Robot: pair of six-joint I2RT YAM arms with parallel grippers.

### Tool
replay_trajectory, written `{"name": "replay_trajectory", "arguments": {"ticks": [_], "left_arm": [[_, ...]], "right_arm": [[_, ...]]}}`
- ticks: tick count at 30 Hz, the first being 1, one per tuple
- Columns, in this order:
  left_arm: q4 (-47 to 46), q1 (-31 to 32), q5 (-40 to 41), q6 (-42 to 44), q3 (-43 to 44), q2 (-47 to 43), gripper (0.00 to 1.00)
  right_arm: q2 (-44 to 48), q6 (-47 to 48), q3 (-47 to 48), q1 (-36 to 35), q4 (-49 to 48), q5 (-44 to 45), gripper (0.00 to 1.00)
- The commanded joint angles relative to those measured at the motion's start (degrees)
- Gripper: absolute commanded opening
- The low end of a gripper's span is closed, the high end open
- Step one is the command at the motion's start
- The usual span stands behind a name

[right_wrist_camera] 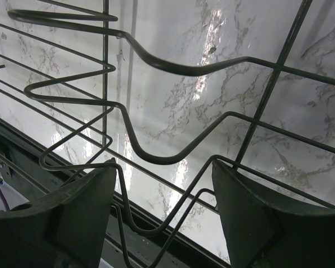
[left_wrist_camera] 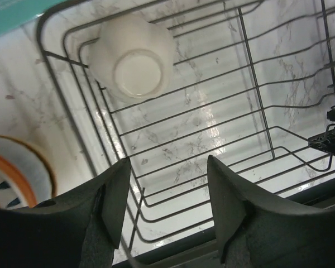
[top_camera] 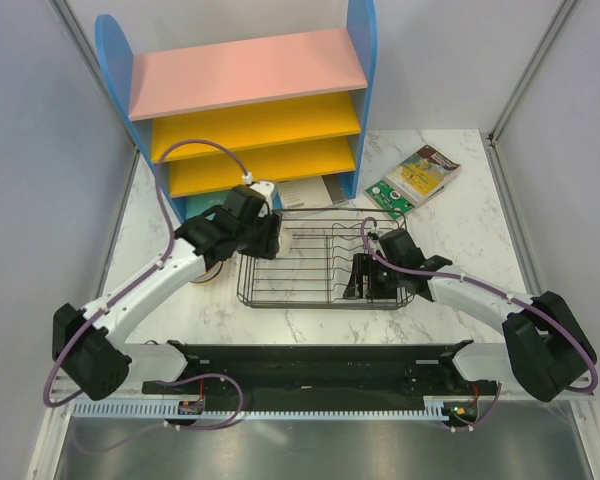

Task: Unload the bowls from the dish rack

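Note:
The black wire dish rack (top_camera: 325, 258) stands mid-table. My left gripper (top_camera: 263, 238) hangs open and empty over the rack's left end (left_wrist_camera: 167, 164). Ahead of it in the left wrist view, a small white bowl or cup (left_wrist_camera: 135, 58) lies base-up in the rack's corner; it is hidden in the top view. A white bowl with an orange rim (left_wrist_camera: 14, 173) sits on the table just outside the rack's left side, partly under my left arm (top_camera: 206, 272). My right gripper (top_camera: 366, 280) is open and empty low over the rack's right end wires (right_wrist_camera: 164, 167).
A blue shelf unit (top_camera: 250, 110) with pink and yellow boards stands behind the rack. Booklets and packets (top_camera: 425, 172) lie at the back right, papers (top_camera: 305, 190) behind the rack. A black rail (top_camera: 310, 365) runs along the near edge. Grey walls close both sides.

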State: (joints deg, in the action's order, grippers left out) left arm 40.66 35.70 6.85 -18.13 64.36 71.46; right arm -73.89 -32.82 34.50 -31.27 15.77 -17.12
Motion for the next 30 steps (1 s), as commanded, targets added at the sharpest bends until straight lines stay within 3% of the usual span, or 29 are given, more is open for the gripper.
{"name": "replay_trajectory", "arguments": {"ticks": [1, 10, 20, 23, 30], "left_arm": [[-8.31, 2.09, 0.00, -0.59, -1.25, 4.11, 0.66], [-13.06, 1.65, 6.86, 2.57, 0.06, 12.21, 0.74], [-18.50, -3.44, 4.05, 3.10, -0.55, 15.64, 0.88], [-19.22, -5.11, -1.65, 4.50, -0.29, 17.21, 0.89], [-19.57, -5.29, -5.80, 4.42, -0.28, 20.73, 0.89]], "right_arm": [[0.15, 0.39, 0.74, -0.20, 1.10, -0.54, 0.77], [0.41, 1.62, 1.36, -0.11, 2.78, -0.01, 0.77], [0.85, 1.79, 0.74, -0.20, 3.13, 0.16, 0.77], [0.50, 1.70, 0.48, -0.11, 2.95, 0.07, 0.77], [0.59, 1.62, 0.22, -0.11, 2.86, 0.25, 0.77]]}}
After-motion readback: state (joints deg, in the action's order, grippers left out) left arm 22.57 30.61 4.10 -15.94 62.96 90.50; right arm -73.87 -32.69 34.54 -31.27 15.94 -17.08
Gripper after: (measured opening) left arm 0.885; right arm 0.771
